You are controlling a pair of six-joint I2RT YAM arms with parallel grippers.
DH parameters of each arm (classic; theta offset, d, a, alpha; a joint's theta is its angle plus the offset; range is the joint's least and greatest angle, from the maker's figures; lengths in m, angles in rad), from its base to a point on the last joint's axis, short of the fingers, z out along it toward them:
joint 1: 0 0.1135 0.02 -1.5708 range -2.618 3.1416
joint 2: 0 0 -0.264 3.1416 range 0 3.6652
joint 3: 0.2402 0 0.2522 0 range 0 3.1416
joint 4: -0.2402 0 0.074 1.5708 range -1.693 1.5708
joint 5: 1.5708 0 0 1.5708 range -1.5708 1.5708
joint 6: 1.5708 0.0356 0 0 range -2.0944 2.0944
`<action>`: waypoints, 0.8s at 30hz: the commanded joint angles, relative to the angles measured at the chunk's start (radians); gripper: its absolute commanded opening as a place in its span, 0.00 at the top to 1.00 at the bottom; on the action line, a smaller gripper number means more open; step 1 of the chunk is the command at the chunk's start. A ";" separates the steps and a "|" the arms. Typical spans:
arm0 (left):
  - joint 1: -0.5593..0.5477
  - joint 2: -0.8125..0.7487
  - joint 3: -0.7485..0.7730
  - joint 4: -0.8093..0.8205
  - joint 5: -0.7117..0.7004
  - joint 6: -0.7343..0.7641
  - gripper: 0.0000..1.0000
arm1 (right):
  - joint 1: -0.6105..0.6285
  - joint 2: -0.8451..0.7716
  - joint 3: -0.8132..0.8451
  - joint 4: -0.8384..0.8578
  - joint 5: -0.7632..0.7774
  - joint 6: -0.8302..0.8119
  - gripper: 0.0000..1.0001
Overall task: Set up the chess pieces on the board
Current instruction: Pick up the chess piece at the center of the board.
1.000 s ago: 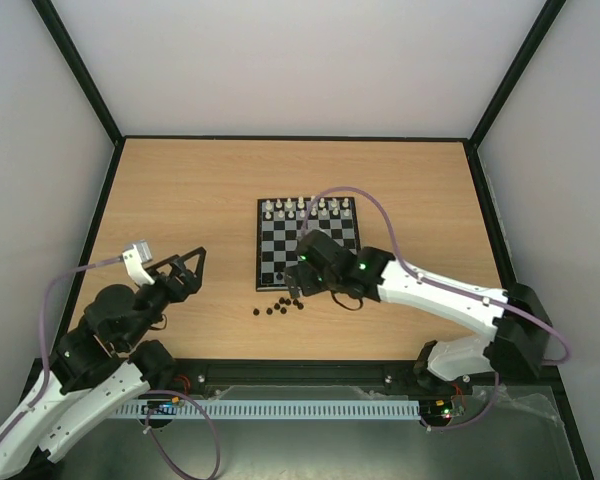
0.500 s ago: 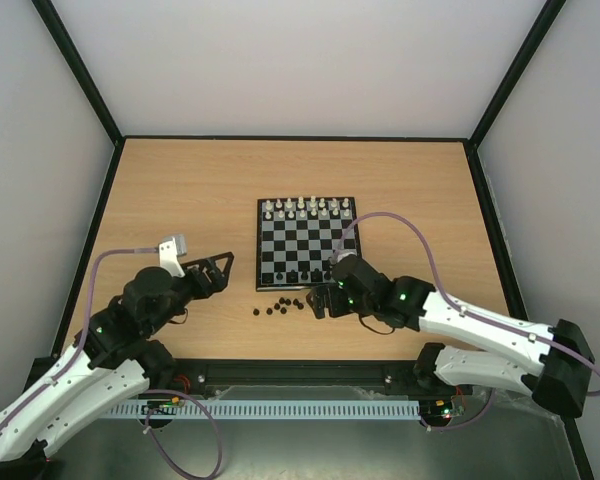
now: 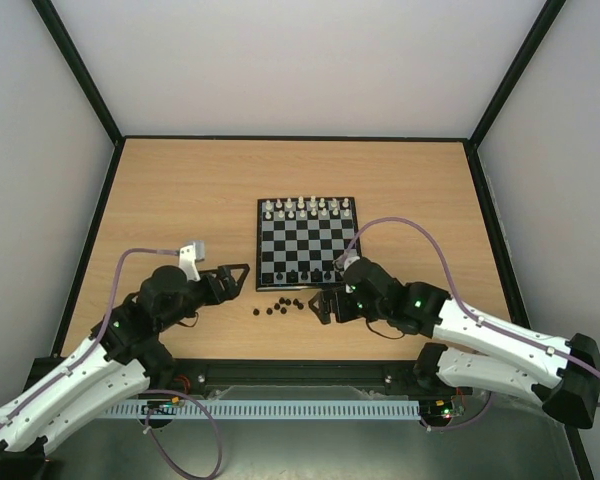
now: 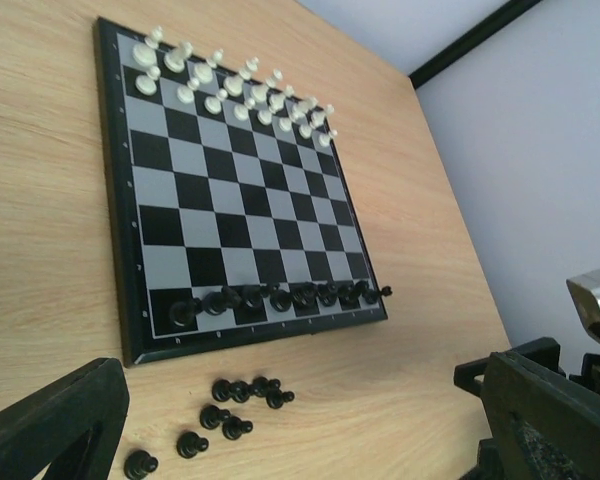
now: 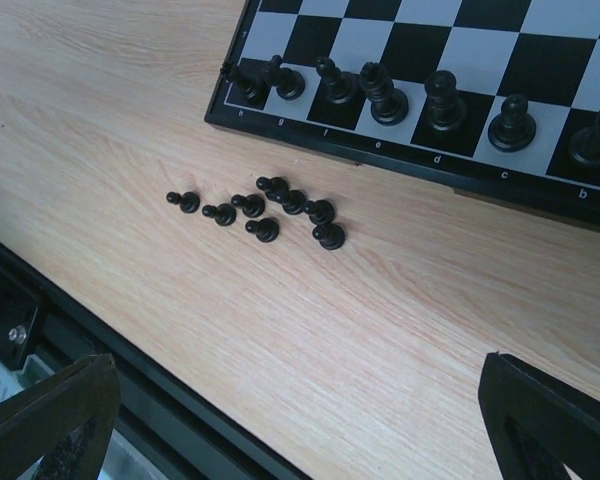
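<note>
Top external: left end effector (image 3: 238, 274) has advanced toward board (image 3: 310, 240).

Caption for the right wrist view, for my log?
Black pieces line one edge row of the board; loose pawns sit on the table beside it, framed by open fingers.

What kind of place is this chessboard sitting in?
Probably a robotics lab test cell: a wooden table boxed in by white panels, robot arms bolted at its near edge, and a board with loose black pieces beside it.
</note>
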 commanded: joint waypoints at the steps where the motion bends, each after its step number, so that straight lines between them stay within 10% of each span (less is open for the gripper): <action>1: -0.002 0.029 -0.003 0.037 0.094 0.037 0.01 | 0.000 -0.064 -0.038 -0.036 -0.043 0.023 0.01; 24: -0.002 0.188 0.161 0.010 -0.051 0.141 0.00 | -0.001 -0.089 0.028 -0.054 0.233 -0.008 0.02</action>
